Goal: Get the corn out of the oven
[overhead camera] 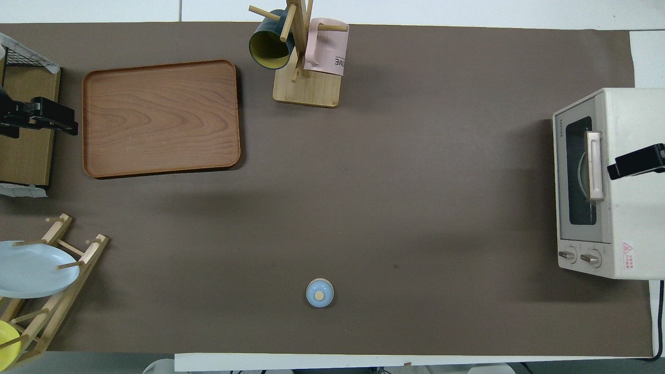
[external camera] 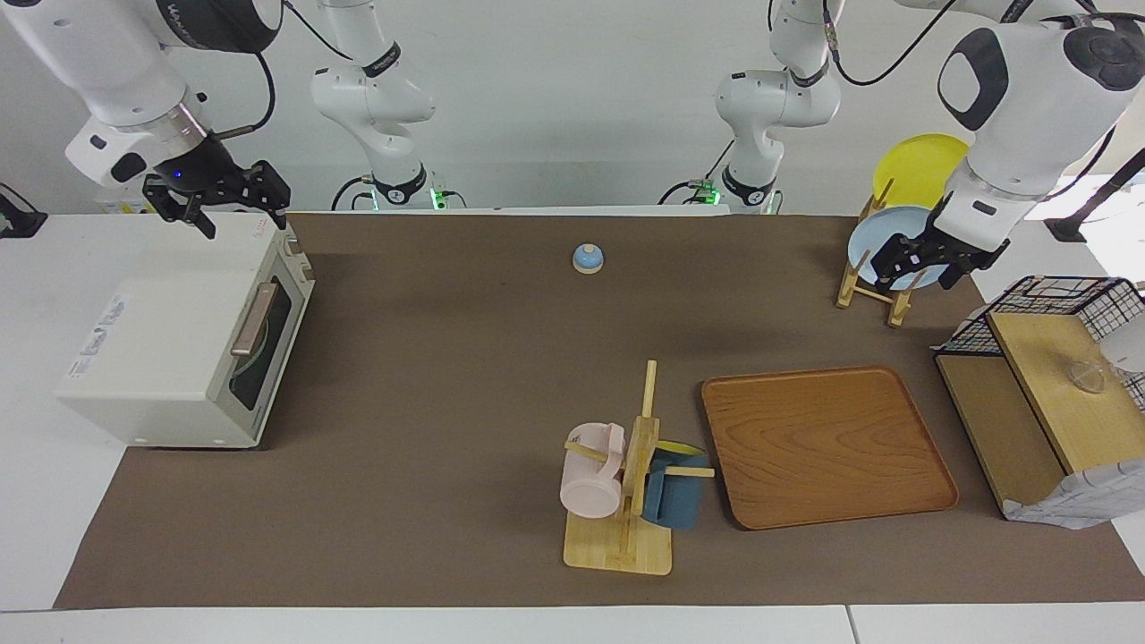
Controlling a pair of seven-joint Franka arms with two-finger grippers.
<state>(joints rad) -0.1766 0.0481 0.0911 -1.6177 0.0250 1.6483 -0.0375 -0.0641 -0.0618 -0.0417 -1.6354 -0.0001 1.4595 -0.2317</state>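
Brown mat (external camera: 447, 358) under shut oven (external camera: 179, 358); both arms' jaws raised, seemingly open, gripping nothing.

You have one oven (external camera: 179, 349) on the surface (external camera: 447, 358), with its door closed and two knobs (overhead camera: 579, 256) on its front. There are two mugs, one pink (external camera: 591, 472) and one dark blue (external camera: 673, 501), both hung on a single wooden mug tree (external camera: 633, 501). You can count two plates, a yellow one (external camera: 917, 165) and a pale blue one (external camera: 881, 241), standing in one wooden plate rack (external camera: 863, 291). There is one wooden tray (external camera: 827, 444), one small blue round thing with a tan knob (external camera: 588, 258), and one black wire basket (external camera: 1055, 309). Two arms carry two grippers, the left (external camera: 926, 264) and the right (external camera: 215, 201).
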